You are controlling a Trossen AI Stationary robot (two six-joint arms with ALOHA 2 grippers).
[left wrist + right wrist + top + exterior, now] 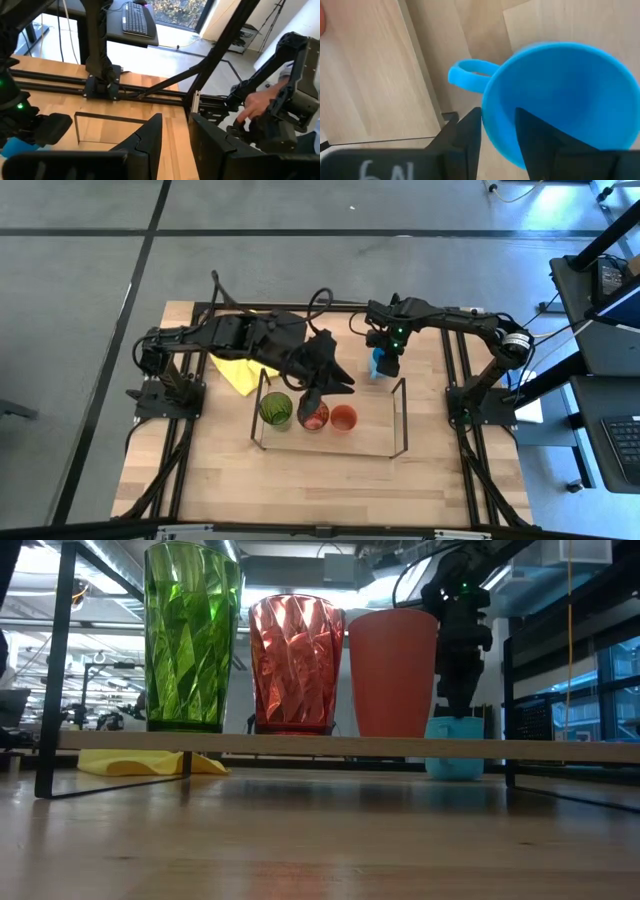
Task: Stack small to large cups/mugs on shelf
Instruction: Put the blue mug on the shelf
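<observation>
High view: overhead, straight down, whole table [230,470] and both arms. Low view: table height, level, close on the shelf [300,745] board. Right wrist: steep down, tight on blue mug [560,100], which the high view shows at 1 o'clock of the shelf

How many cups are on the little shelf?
3 on the wire shelf, side by side: green tumbler, red patterned cup, plain orange cup. A fourth, the blue mug, sits on the table behind, right gripper straddling its rim.
</observation>
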